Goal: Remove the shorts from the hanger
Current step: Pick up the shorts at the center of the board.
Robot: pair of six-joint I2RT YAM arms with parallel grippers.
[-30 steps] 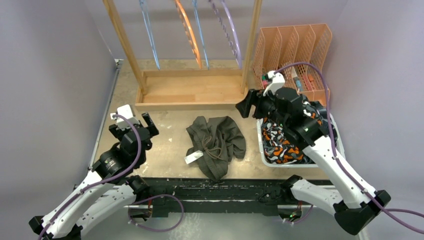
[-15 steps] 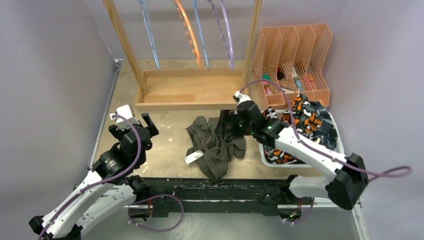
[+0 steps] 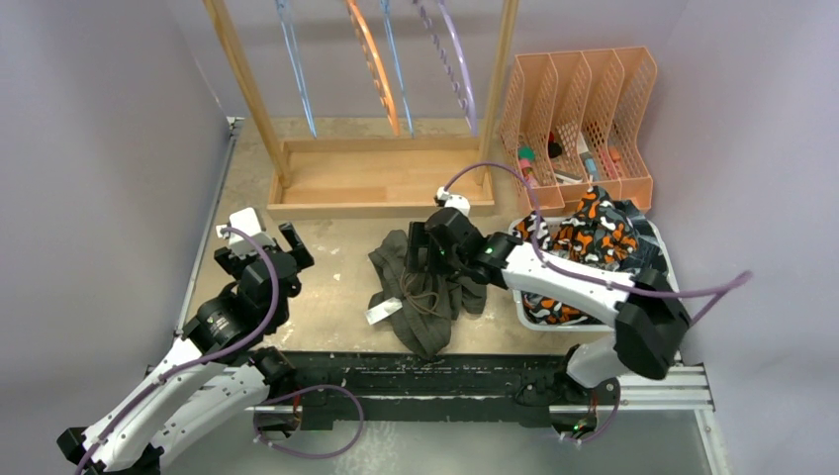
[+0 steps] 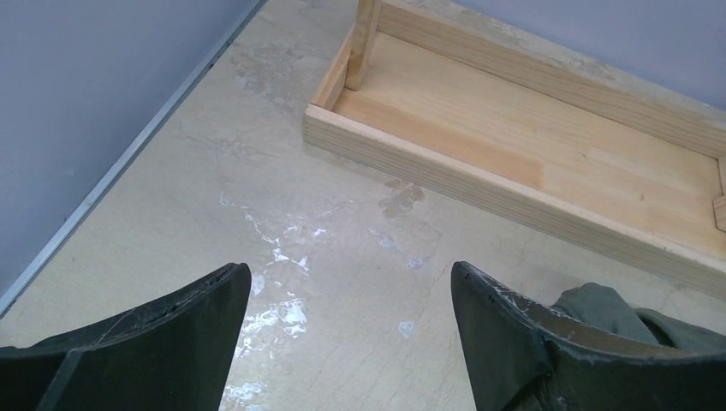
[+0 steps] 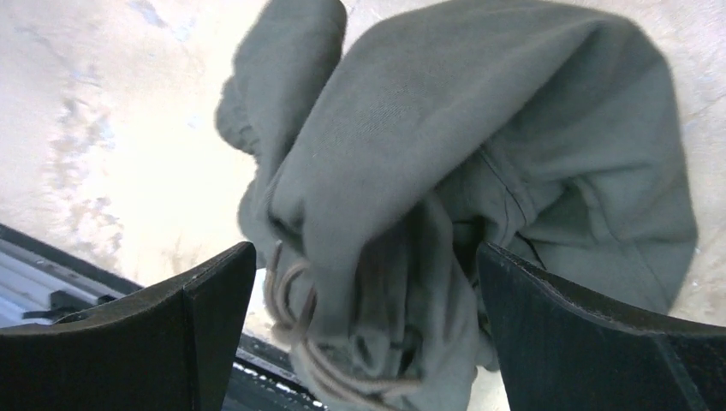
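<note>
Olive green shorts (image 3: 425,287) with a drawstring lie crumpled on the table in front of the wooden rack (image 3: 381,178). My right gripper (image 3: 420,249) hovers open just above their upper part. In the right wrist view the shorts (image 5: 479,171) fill the space below and between the spread fingers of the right gripper (image 5: 364,257). Orange-black-white patterned shorts (image 3: 584,233) are heaped in the white bin (image 3: 518,297) on the right. The hangers (image 3: 374,59) on the rack carry no cloth. My left gripper (image 3: 259,247) (image 4: 351,270) stands open over bare table at the left.
An orange file organizer (image 3: 584,109) with small items stands at the back right, behind the bin. The rack's wooden base (image 4: 514,163) lies ahead of the left gripper. A black rail (image 3: 445,371) runs along the near edge. Walls close in left and right.
The right arm swung left from over the bin to above the olive green shorts, and its jaws widened. The left arm has not moved.
</note>
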